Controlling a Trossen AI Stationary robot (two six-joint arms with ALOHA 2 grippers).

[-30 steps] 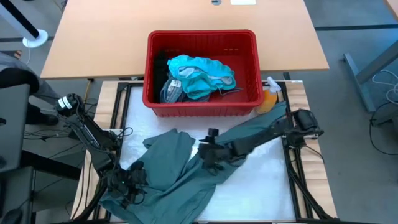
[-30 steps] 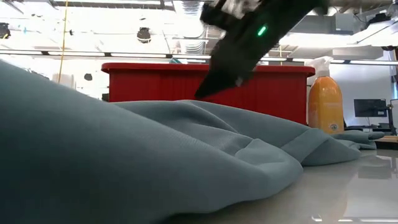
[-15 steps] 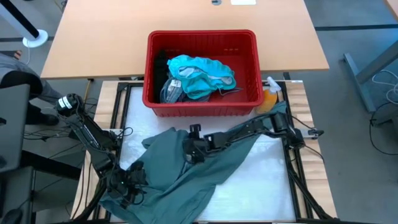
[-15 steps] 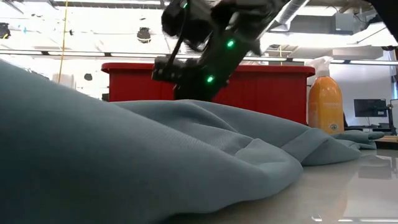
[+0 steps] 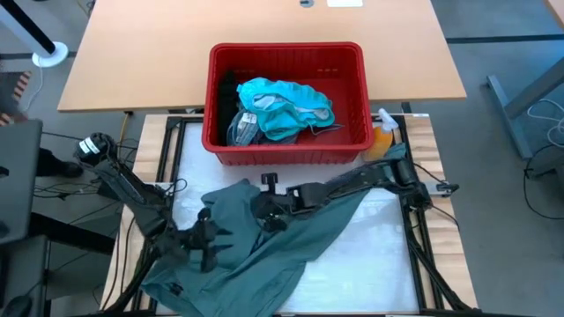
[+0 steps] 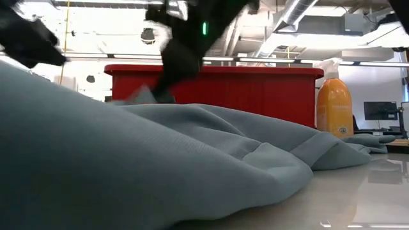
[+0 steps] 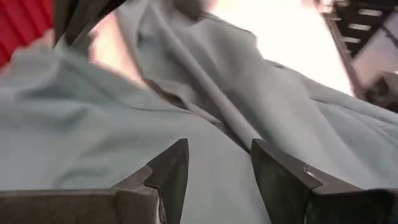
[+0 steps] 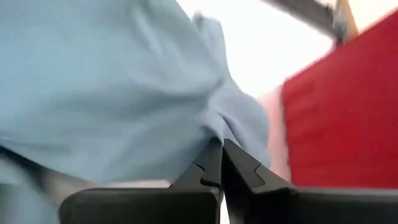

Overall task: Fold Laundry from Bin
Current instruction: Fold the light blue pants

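The dull grey-green garment (image 5: 264,242) lies crumpled on the white table top, in front of the red bin (image 5: 286,150). The bin holds bright teal garments (image 5: 286,106), a striped cloth (image 5: 242,128) and a black one (image 5: 229,88). My right gripper (image 5: 262,210) reaches in from the right, low over the garment's far left part, and is shut on it (image 8: 221,144). My left gripper (image 5: 210,242) is open above the garment's left part (image 7: 219,165). I cannot tell whether it touches the cloth. My right gripper pinches a raised fold of the grey-green garment (image 8: 239,121) between its two fingertips, coming in slanting from the table's right and above. The cloth stands up in a small peak (image 6: 146,96) at the fingers; the rest of the garment lies on the table.
An orange spray bottle (image 5: 381,141) stands at the bin's near right corner, beside the right arm, and shows in the low view (image 6: 334,105). Dark frame rails (image 5: 414,246) border the white table top. A wooden table (image 5: 141,62) lies beyond the bin.
My right gripper has travelled low across the garment toward the table's left edge and now holds a small peak of cloth. My left gripper has risen off the garment's near left part and gone toward the right and far side. The bulk of the garment has stayed put.
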